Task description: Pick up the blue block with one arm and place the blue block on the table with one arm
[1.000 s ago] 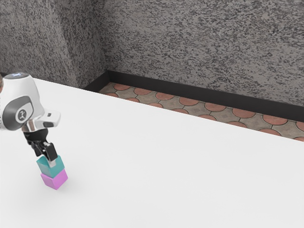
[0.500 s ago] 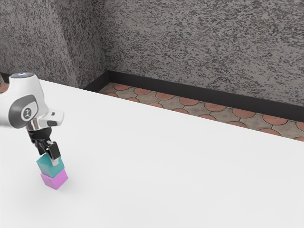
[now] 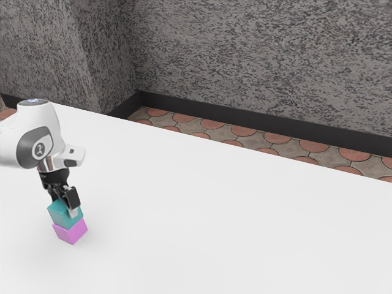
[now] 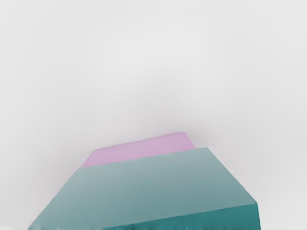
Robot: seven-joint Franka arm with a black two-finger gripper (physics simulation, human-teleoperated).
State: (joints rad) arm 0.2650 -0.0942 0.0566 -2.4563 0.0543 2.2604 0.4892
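My gripper [image 3: 66, 206] is at the top of the teal-blue block [image 3: 63, 216] in the exterior view, its fingers standing apart. The nearer finger's pale tip overlaps the block's upper part towards the exterior view's right; the other fingertip is hidden. The blue block rests on a pink block [image 3: 72, 231], slightly turned relative to it. In the wrist view the blue block [image 4: 144, 189] lies large and close under the hand, with a strip of the pink block [image 4: 144, 149] visible below it.
The white table [image 3: 214, 214] spreads out around the two stacked blocks. Beyond its far edge are a tiled floor [image 3: 243, 131] and a grey textured wall [image 3: 263, 55].
My hand has shifted slightly towards the exterior view's right and, in the last half second, come lower, so a fingertip overlaps the blue block further. Both blocks have stayed where they were.
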